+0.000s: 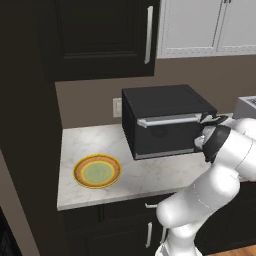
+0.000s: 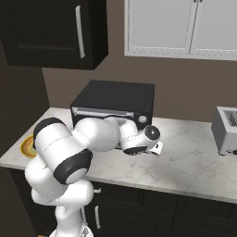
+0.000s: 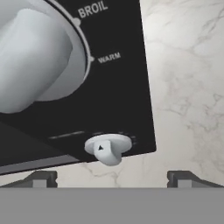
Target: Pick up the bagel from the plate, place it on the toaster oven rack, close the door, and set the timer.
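The plate (image 1: 97,171), with its yellow-orange rim and pale green centre, lies bare on the counter left of the black toaster oven (image 1: 165,120); its edge also peeks out behind my arm (image 2: 28,147). The bagel and the toaster oven rack are out of view. The door (image 1: 162,136) is shut, its silver handle (image 1: 170,120) across the top. My gripper (image 1: 209,121) is at the oven's right front, open and holding nothing. In the hand view the gripper (image 3: 112,179) faces the control panel. A small white knob (image 3: 108,148) sits just ahead between the fingertips (image 3: 41,178). A large knob (image 3: 35,57) marked BROIL and WARM is up left.
A grey toaster (image 2: 227,129) stands at the counter's right end. Dark upper cabinets (image 1: 100,35) hang above the plate and white ones (image 2: 185,28) to the right. Marble counter (image 2: 185,162) stretches between oven and toaster.
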Robot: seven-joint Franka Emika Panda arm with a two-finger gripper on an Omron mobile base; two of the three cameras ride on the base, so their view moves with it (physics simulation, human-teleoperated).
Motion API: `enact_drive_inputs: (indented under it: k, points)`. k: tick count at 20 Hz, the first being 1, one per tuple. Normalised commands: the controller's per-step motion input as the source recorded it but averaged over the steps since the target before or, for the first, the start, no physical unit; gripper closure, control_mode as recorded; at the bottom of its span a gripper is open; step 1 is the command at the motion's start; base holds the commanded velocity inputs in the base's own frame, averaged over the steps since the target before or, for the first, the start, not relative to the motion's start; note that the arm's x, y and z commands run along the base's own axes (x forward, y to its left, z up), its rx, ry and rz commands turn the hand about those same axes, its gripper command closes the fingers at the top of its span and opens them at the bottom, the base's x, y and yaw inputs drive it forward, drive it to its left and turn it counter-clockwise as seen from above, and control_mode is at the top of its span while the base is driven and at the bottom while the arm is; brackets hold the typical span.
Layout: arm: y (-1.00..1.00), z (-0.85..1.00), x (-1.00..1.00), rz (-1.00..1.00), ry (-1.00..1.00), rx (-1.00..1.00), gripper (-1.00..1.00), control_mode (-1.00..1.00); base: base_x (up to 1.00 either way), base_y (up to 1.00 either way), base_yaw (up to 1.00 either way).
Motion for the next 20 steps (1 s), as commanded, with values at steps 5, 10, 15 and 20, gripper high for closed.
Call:
enact_drive_inputs:
  k: [5, 10, 15, 20]
  points:
    - [-0.06, -0.14, 0.13, 0.0, 0.0, 0.0, -1.0, -1.0, 0.0, 0.0, 0.0]
    - [-0.06, -0.1, 0.16, 0.0, 0.0, 0.01, -1.0, -1.0, 0.0, 0.0, 0.0]
    - [-0.07, -0.01, 0.13, 0.0, 0.0, 0.01, -1.0, -1.0, 0.0, 0.0, 0.0]
    - [-0.13, 0.0, 0.12, 0.0, 0.0, 0.02, -1.0, -1.0, 0.0, 0.0, 0.0]
